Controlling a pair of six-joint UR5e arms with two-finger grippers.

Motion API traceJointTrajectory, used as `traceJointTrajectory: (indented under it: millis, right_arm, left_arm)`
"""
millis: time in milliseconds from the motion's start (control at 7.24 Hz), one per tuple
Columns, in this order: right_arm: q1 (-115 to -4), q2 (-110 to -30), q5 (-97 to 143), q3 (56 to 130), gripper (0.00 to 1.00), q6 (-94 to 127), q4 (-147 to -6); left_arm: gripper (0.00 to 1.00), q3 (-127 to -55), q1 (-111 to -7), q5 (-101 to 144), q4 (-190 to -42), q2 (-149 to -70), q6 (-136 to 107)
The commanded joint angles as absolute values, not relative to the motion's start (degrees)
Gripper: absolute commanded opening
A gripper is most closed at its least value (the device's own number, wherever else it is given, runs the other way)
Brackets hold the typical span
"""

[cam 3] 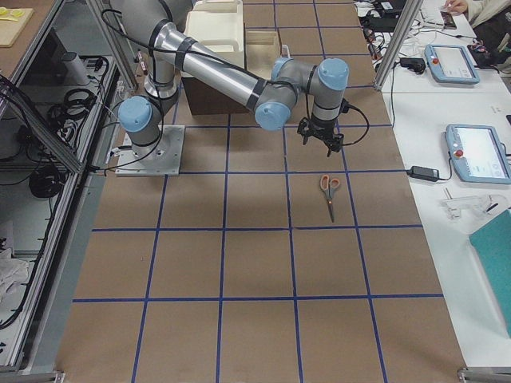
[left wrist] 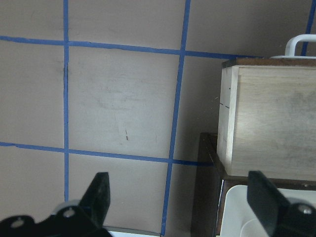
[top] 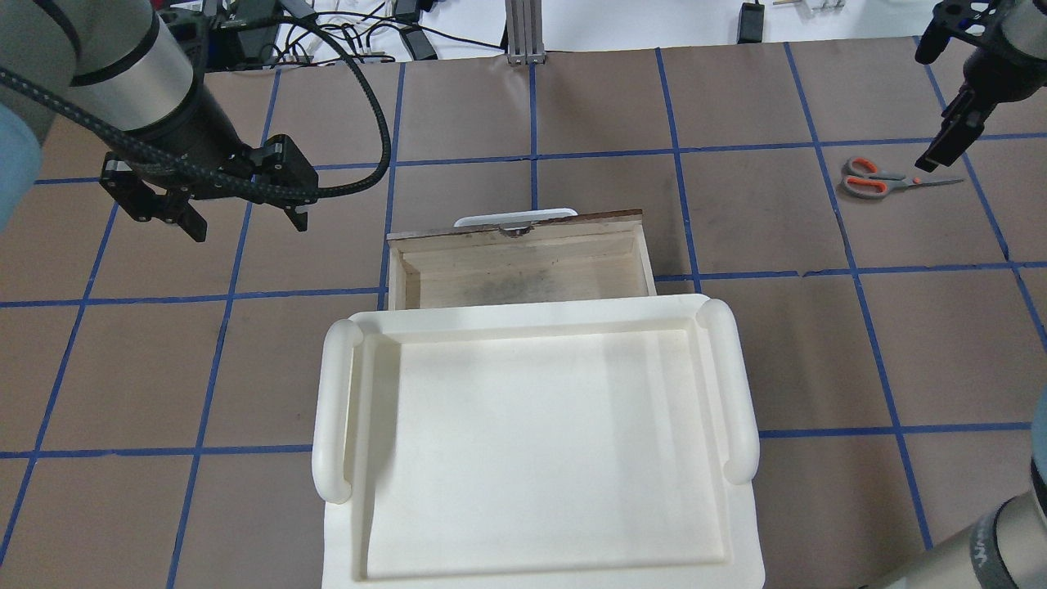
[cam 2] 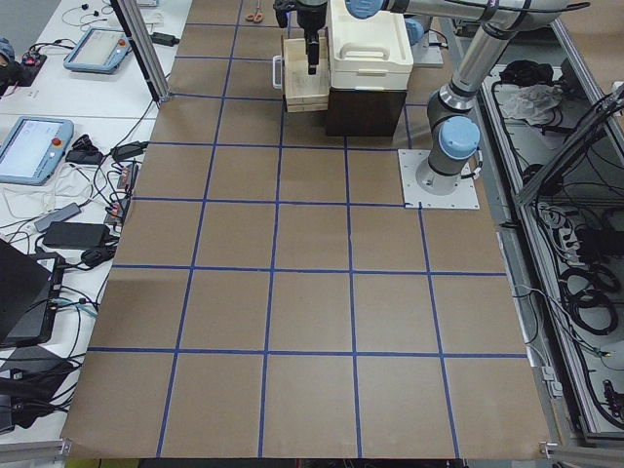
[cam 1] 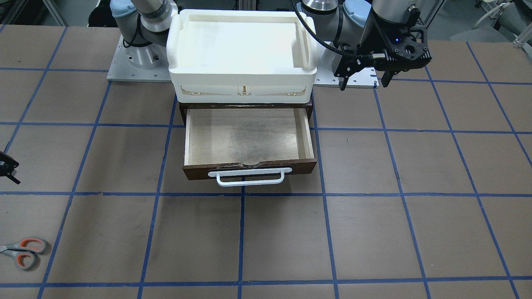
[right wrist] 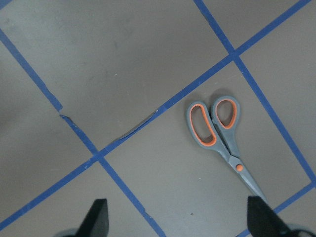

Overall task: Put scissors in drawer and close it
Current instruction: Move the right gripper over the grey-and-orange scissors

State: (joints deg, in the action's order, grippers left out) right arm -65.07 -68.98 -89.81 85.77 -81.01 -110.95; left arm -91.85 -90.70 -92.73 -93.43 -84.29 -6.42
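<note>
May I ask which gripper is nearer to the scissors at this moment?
Right. The right gripper hovers close by the scissors; the left gripper hangs far off, on the other side of the open drawer.

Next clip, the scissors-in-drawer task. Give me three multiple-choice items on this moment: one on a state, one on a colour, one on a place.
1. The drawer is:
A) fully shut
B) pulled open, with nothing in it
C) taken out and turned upside down

2. Its bar handle is:
A) white
B) black
C) orange

3. The scissors lie:
A) inside the drawer
B) flat on the table, near the right gripper
C) clamped in a gripper

Answers:
1 B, since the front-facing view shows its bare wooden floor drawn out.
2 A, since the handle stands out white against the dark brown front.
3 B, since the right wrist view shows them on the table beside a blue line, with the gripper open and clear of them.
</note>
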Motion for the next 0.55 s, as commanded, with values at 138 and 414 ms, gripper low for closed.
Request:
traceJointTrajectory:
  millis: [138, 414]
  right_arm:
    - [-62.2, -65.0, -89.0, 85.6, 0.99, -92.6, -112.7]
    - [-61.2, -61.5, -87.8, 85.1, 0.99, -102.1, -117.4]
  left_arm:
    - [1.00, -91.8, -90.7, -92.7, -93.4, -84.3, -6.4]
    - [1.00, -91.8, -90.7, -92.7, -93.4, -84.3, -6.4]
